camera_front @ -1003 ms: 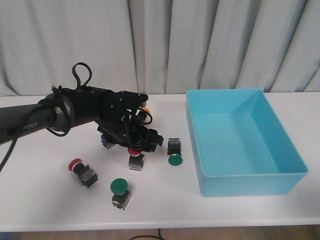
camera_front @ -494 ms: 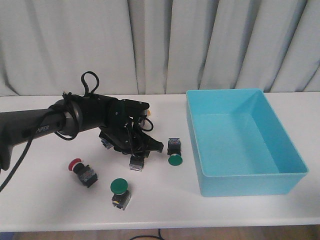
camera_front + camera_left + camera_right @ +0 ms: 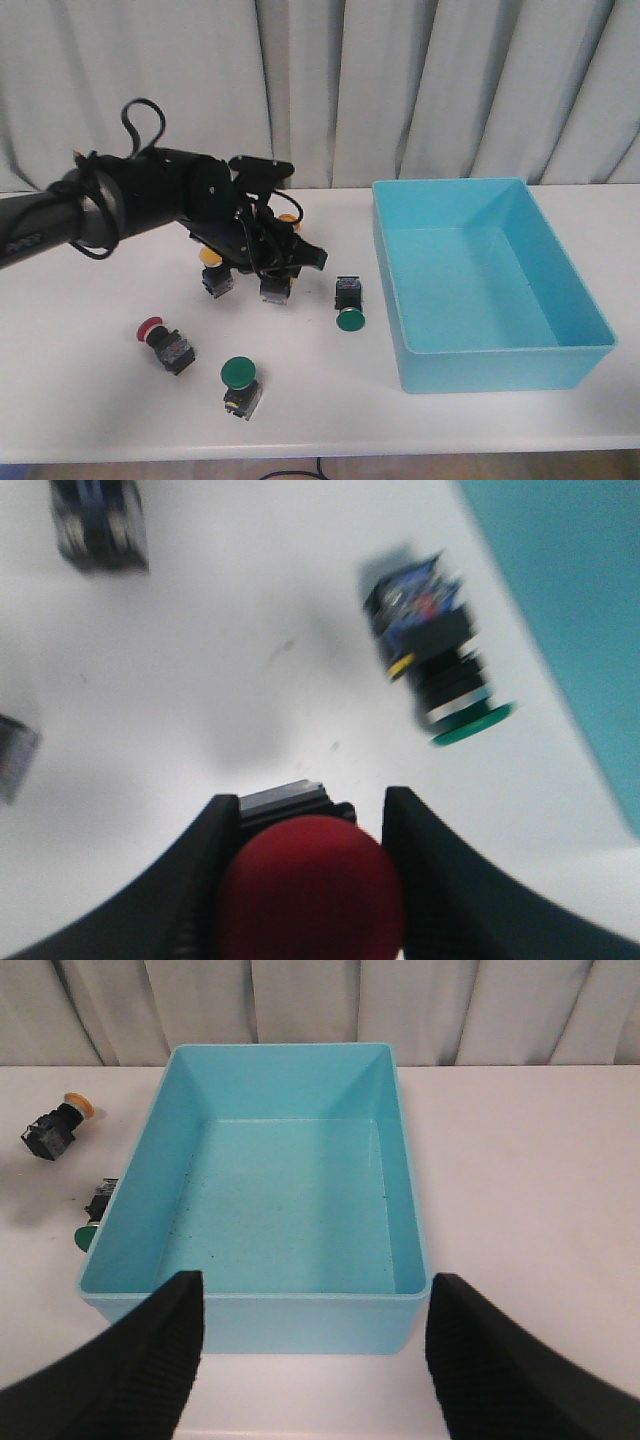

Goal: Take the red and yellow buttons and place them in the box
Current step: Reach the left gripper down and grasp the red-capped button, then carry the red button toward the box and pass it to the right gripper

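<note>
My left gripper is shut on a red button, whose red cap fills the gap between the two black fingers; its grey body hangs just above the table. A second red button lies at the front left. One yellow button sits beside the arm and another yellow cap peeks out behind it. The turquoise box stands to the right. My right gripper hovers open in front of the box, holding nothing.
Two green buttons lie on the table, one close to the box's left wall and one near the front edge. A yellow button shows left of the box in the right wrist view. Curtains hang behind the table.
The left gripper has risen and drawn back from the table, taking the red button up with it. The other buttons and the box have stayed put.
</note>
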You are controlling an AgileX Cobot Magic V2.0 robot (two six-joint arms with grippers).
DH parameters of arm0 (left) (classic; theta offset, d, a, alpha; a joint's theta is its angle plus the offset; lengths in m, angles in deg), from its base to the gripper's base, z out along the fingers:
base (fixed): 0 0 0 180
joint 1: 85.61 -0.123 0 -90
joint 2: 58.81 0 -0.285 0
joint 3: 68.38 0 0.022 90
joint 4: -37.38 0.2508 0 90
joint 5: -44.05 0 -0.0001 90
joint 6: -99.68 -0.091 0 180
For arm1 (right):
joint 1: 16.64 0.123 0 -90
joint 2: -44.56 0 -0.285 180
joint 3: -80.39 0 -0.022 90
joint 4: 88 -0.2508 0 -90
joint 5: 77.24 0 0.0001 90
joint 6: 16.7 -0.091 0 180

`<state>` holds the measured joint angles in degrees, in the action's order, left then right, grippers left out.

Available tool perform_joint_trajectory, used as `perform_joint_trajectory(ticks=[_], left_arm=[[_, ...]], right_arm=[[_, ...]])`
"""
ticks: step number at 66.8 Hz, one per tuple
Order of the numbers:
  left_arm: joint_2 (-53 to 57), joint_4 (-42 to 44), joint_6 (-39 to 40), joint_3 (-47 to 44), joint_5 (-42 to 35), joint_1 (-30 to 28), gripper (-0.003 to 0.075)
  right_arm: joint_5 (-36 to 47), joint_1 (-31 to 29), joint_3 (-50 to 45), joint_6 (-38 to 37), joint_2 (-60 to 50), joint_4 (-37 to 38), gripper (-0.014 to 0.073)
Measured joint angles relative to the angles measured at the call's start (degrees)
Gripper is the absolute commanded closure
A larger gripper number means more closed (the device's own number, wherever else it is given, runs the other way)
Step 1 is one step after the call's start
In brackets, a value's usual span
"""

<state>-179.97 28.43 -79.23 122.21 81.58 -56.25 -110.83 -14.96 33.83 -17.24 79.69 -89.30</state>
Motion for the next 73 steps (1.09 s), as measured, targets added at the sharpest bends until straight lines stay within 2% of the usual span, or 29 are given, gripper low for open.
perform_joint_trajectory(ticks=[13, 31, 39, 47, 55, 60, 68, 73], left_arm=[[6.17, 0.10, -7.33, 0.00, -1.88, 4.06, 0.0594], [7.31, -1.85, -17.99, 0.00, -2.54, 11.97, 0.0592], [8.82, -7.94, -25.49, 0.00, 0.36, 12.75, 0.0592], [11.66, -18.28, -35.69, 0.00, 6.03, 11.04, 0.0592], [15.42, -29.31, -45.19, -2.43, 9.26, 6.66, 0.0592], [18.00, -35.34, -50.22, -6.29, 9.29, 3.90, 0.0591], [22.67, -42.85, -62.16, -14.44, 8.81, 1.52, 0.0591], [24.72, -46.01, -70.08, -18.43, 9.06, 1.45, 0.0591]], right_arm=[[0.00, 0.00, 0.00, 0.00, 0.00, 0.00, 0.0117], [0.00, 0.00, 0.00, 0.00, 0.00, 0.00, 0.0117], [-1.04, 0.00, 0.00, 0.00, 0.00, 0.00, 0.0117], [-2.43, 0.00, 0.00, 0.55, 0.00, -0.32, 0.0121], [-3.95, 0.00, 0.00, 6.60, 0.23, -3.72, 0.0135], [-5.19, 0.00, 0.38, 12.36, 1.37, -8.95, 0.0145], [-7.92, 0.00, 1.88, 25.51, 5.61, -19.48, 0.0155], [-10.04, 0.00, 3.45, 36.69, 9.45, -26.74, 0.0155]])
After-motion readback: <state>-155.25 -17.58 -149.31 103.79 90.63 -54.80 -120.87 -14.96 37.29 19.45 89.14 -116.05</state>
